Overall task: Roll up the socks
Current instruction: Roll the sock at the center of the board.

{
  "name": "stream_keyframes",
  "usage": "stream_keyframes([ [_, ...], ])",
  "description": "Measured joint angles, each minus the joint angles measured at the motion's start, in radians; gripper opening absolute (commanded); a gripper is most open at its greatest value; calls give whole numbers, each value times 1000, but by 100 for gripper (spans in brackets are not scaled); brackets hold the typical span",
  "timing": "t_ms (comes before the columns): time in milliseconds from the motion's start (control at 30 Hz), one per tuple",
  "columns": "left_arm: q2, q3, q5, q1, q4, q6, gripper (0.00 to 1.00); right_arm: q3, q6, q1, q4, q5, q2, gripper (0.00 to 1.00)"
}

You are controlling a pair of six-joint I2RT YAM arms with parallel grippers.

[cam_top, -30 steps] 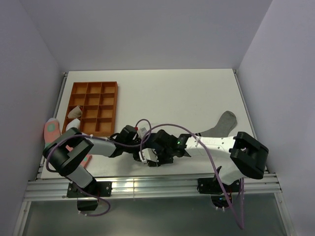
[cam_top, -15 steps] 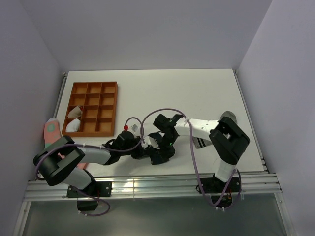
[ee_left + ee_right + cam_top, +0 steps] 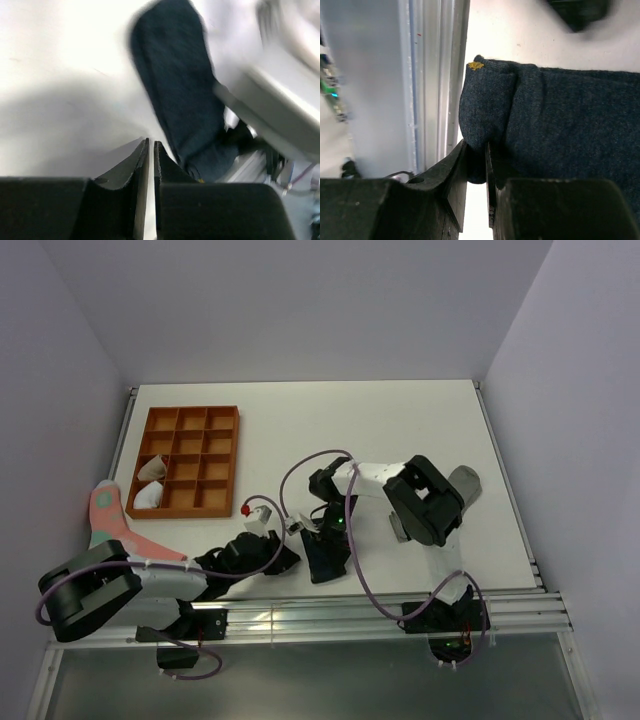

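Note:
The dark navy sock (image 3: 326, 560) lies near the table's front edge. In the right wrist view it fills the upper right (image 3: 555, 115), with a folded end. My right gripper (image 3: 476, 150) is shut on that folded end; in the top view it (image 3: 330, 540) is right over the sock. My left gripper (image 3: 278, 556) is just left of the sock, shut and empty (image 3: 151, 145), with the navy sock (image 3: 182, 100) ahead to its right. The grey sock (image 3: 466, 481) lies at the right, partly hidden behind the right arm.
An orange compartment tray (image 3: 205, 418) stands at the back left with two pale bundles (image 3: 150, 483) in it. A pink sock (image 3: 105, 512) lies at the table's left edge. The metal front rail (image 3: 440, 75) runs close beside the navy sock.
The left gripper has drawn back to the left, off the navy sock. The right arm has folded in towards the middle, its gripper staying on the sock near the front edge.

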Motion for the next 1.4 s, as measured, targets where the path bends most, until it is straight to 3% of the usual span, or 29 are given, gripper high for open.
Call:
stream_keyframes([
  [133,-66,-23,-47,-79,34,87,15,26,-3,-18,-44,-22,39,23],
  [367,-136,-24,-59,-132,111,204,27,48,4,-45,-78,-32,67,25],
  [833,114,70,17,-189,234,344,47,82,55,-61,-107,-45,127,26],
  [1033,211,109,64,-192,284,371,45,93,74,-69,-111,-44,132,26],
  [1400,222,110,89,-192,294,380,43,93,108,-80,-105,-44,132,26],
])
